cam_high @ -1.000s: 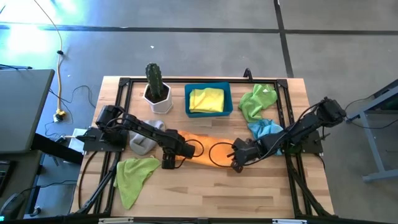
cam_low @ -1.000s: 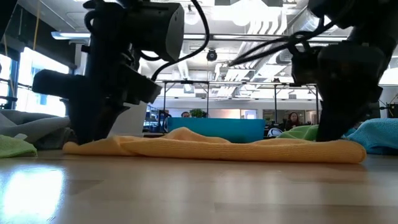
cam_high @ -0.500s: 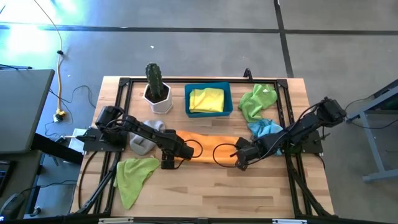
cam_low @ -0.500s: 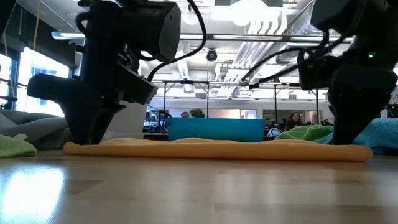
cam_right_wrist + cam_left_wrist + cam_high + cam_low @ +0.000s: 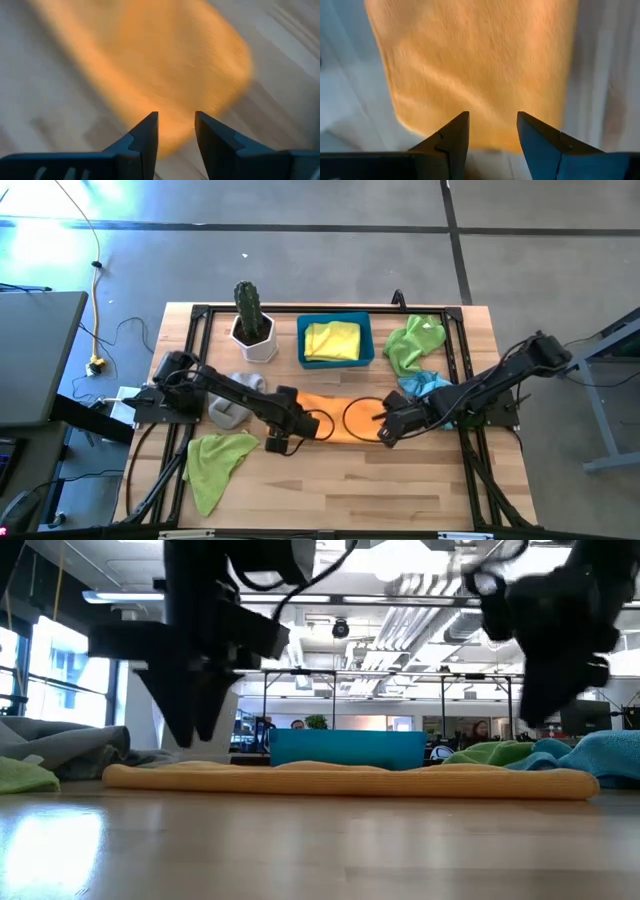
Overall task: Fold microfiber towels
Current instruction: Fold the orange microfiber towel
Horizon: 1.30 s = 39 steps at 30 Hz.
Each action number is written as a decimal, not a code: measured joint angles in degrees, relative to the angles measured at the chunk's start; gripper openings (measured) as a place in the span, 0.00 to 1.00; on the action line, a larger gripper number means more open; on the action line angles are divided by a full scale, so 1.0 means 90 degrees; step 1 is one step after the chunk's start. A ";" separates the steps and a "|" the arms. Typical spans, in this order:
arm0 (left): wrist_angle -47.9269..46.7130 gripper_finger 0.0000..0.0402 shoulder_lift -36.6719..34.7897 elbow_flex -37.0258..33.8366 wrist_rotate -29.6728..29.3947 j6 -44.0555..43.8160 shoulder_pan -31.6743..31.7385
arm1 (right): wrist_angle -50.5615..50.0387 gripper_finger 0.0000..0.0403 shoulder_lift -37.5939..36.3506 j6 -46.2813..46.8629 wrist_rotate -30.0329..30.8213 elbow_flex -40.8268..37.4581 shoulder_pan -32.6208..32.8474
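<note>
The orange towel (image 5: 322, 403) lies on the table's middle as a long flat folded strip (image 5: 350, 780). My left gripper (image 5: 492, 120) hangs open a little above its left end (image 5: 470, 65), fingers pointing down and touching nothing. Just above the strip's right end (image 5: 165, 65), my right gripper (image 5: 175, 117) is also open and holds nothing. In the low view both the left gripper (image 5: 195, 735) and the right gripper (image 5: 540, 710) are clear of the cloth.
A lime green towel (image 5: 215, 460) lies near left and a grey one (image 5: 235, 402) behind the left arm. At far right lie another lime green (image 5: 415, 340) and a light blue (image 5: 425, 388). The blue bin (image 5: 303, 340) holds a yellow towel (image 5: 332, 340), beside a potted cactus (image 5: 250, 320).
Both grippers have risen from the orange towel's two ends and now hang clear above it. The towel has stayed on the table, and the hump along its top has settled flat.
</note>
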 joint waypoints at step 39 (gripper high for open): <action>0.2057 0.39 -0.0215 -0.1380 0.0895 -0.0454 0.0374 | 0.1993 0.55 0.1303 0.2177 -0.0376 -0.0481 -0.0002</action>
